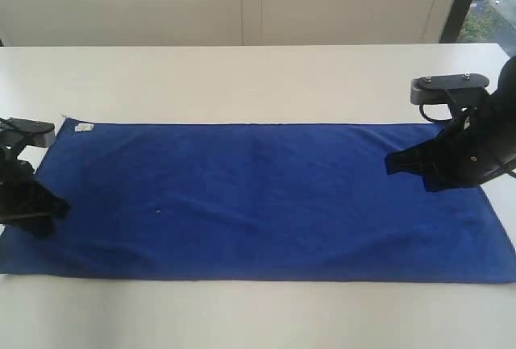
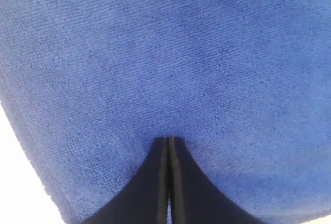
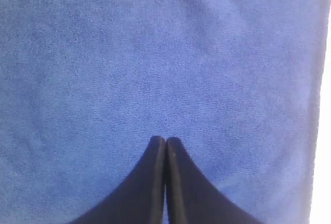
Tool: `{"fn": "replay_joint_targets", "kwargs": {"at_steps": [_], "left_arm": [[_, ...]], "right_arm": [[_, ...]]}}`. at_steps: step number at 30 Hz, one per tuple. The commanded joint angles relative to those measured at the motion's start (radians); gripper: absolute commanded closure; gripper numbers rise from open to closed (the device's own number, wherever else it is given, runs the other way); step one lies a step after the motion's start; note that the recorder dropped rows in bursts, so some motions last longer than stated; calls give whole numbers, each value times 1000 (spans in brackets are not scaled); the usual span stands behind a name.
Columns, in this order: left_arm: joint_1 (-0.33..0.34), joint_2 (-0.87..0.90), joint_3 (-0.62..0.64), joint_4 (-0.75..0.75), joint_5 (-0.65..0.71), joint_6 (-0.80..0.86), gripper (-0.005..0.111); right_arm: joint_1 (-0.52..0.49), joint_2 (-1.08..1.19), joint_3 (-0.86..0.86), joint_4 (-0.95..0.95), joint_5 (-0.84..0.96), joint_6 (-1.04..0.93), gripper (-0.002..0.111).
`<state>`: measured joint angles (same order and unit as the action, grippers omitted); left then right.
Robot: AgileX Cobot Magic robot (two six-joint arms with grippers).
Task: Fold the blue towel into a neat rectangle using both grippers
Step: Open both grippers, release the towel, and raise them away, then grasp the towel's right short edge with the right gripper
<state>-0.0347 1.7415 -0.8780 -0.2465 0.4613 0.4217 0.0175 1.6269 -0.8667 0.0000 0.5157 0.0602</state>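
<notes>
exterior / left gripper (image 1: 58, 204): jaws closed together, no cloth in them. Tip sits over the towel's short end.
exterior / right gripper (image 1: 393, 164): jaws closed, gripping nothing. Tip points in toward the left gripper, over the opposite short end.
exterior / blue towel (image 1: 258, 196): spread flat in one layer on the white table (image 1: 242, 75). Runs from under one gripper to under the other, with a long bare span between the tips.
exterior / white tag (image 1: 84, 128): on the towel corner near the left gripper, well apart from the right gripper.
exterior / pale speck (image 1: 157, 211): on the cloth, nearer the left gripper than the right.
exterior / contact: cannot tell whether the left tip touches the cloth or hangs just above it; the right tip hangs above it.
left wrist / left gripper (image 2: 169, 140): two black fingers pressed side by side with a hairline seam between them. Nothing clamped.
left wrist / blue towel (image 2: 165, 53): fills the view ahead of the tip and on both sides. The towel's edge and a strip of table (image 2: 15, 188) show off to one side, behind the tip.
right wrist / right gripper (image 3: 165, 141): fingers shut flush, nothing between them.
right wrist / blue towel (image 3: 155, 53): flat cloth ahead of and around the tip. Its edge runs along one side of the fingers, with a sliver of table (image 3: 323, 131) beyond.
</notes>
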Motion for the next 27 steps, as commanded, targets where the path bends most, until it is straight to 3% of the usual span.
{"fn": "replay_joint_targets", "kwargs": {"at_steps": [1,19,27], "left_arm": [[-1,-3,-7,8,43,-5,107],[14,-396,-38,-57,91,-67,107],[130,-634,34,-60,112,-126,107]], "right_arm": [[-6,-9,5,-6,-17,-12,108],[-62,-202,5,0,30,-27,108],[-133,-287,5,12,53,-84,108]]}}
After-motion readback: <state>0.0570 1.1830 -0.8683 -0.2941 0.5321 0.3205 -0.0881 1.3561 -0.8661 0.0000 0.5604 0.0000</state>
